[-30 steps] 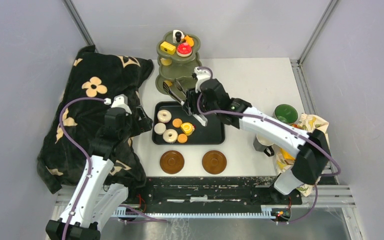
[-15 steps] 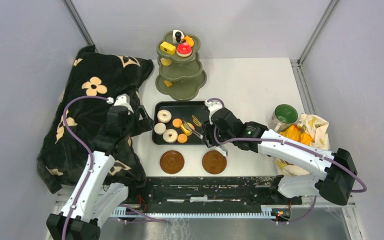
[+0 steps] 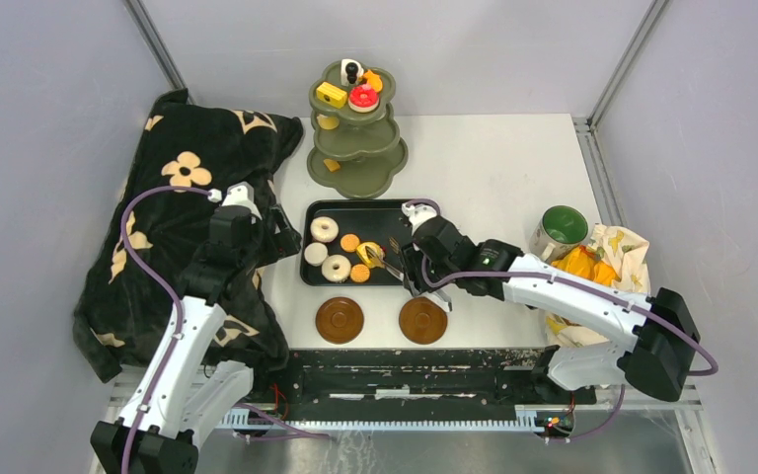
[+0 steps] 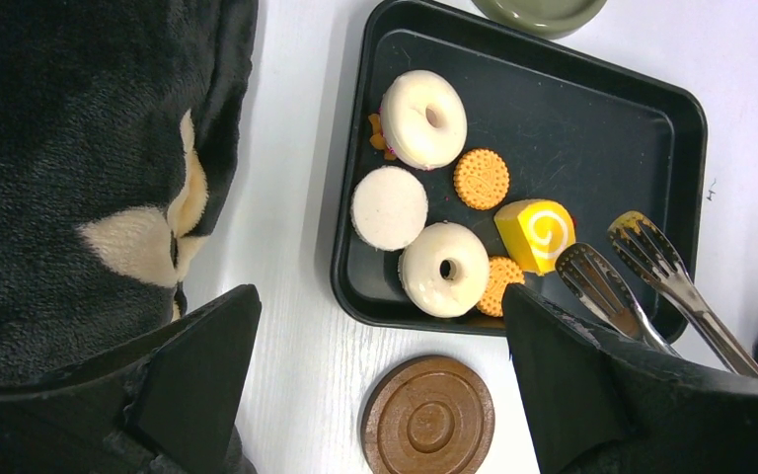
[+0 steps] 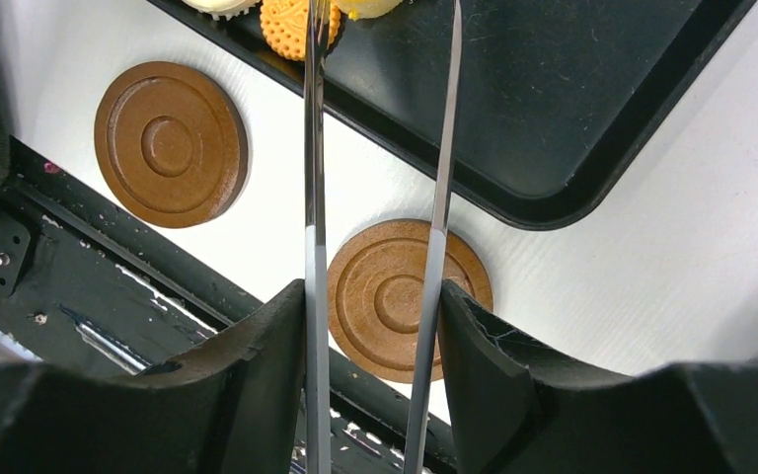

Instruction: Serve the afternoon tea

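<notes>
The olive-green three-tier stand at the back holds a yellow cake, a red cake and other pastries. Two white donuts, cookies, a white round cake and a yellow roll cake lie in the black tray. Two brown saucers lie in front of it. My right gripper holds the metal tongs; their open tips sit just right of the yellow roll cake. My left gripper is open and empty by the tray's left end. A green mug stands at the right; the other mug is hidden.
A black blanket with cream flowers covers the table's left side, under my left arm. A yellow-and-white cloth bag lies at the right edge beside the green mug. The dark rail runs along the table's near edge.
My right arm has carried the tongs from the stand down to the tray's front right, then shifted slightly left toward the yellow roll cake. The left arm has barely moved.
</notes>
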{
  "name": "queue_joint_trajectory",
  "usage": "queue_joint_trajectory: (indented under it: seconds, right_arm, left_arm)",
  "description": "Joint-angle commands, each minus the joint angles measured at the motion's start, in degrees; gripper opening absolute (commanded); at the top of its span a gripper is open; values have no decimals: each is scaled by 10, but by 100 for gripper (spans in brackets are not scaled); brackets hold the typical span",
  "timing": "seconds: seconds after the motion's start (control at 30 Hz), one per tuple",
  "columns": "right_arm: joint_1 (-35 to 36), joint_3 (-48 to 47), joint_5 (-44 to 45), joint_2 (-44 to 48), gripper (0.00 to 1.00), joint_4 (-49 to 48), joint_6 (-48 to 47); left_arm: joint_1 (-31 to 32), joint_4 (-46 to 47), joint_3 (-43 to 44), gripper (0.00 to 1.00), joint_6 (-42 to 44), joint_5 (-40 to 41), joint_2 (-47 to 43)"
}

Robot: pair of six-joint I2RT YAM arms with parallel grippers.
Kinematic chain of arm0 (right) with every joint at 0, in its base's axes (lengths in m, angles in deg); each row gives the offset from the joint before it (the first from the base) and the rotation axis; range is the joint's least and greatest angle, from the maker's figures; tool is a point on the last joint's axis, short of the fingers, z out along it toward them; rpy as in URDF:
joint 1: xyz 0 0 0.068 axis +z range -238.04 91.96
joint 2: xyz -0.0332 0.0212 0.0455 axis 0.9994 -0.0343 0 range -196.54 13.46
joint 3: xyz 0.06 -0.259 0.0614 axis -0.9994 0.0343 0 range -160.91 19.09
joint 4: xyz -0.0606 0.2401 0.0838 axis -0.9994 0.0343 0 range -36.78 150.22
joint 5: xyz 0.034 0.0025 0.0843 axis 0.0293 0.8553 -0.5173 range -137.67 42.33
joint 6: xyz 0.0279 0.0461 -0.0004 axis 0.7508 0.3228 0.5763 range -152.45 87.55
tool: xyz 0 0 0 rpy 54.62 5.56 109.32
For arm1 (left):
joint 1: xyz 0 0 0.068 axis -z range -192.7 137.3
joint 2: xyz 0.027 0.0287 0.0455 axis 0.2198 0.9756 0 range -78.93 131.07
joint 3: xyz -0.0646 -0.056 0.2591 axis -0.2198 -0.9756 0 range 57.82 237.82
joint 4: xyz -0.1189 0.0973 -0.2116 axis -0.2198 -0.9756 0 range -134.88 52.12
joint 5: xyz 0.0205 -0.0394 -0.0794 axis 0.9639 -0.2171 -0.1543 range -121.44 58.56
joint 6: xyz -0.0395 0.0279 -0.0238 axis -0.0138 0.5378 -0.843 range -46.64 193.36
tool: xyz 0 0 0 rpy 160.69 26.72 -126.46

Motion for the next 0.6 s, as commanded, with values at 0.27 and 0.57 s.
queue_joint_trajectory:
  seconds: [0.27,0.57]
  right_arm:
    - [3,-28,-23,-37,56,-79,14]
    - [2,-40,-4,-76,56,-82,7]
  left_arm:
    - [1,19,3,99,16,-11,-12]
    - [1,29,0,99,17,-19,-5]
